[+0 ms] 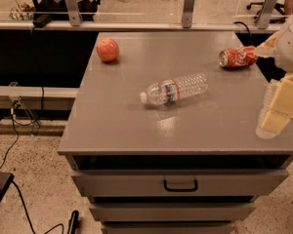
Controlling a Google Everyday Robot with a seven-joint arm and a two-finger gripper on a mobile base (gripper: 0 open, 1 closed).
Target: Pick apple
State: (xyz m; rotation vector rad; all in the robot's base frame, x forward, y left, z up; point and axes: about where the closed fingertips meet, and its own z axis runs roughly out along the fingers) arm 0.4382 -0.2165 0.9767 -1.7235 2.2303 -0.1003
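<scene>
The apple [108, 49] is small, round and reddish-orange with paler patches. It rests near the far left corner of the grey cabinet top [136, 126]. My gripper [278, 108] shows at the right edge of the view as cream-coloured blocky fingers, above the right side of the cabinet top. It is far from the apple, across the whole width of the top, and nothing shows in it.
A clear plastic water bottle [175, 88] lies on its side in the middle. A crushed red soda can [238, 58] lies at the far right. Drawers [180, 183] sit below the top. A railing [136, 26] runs behind; cables lie on the floor at left.
</scene>
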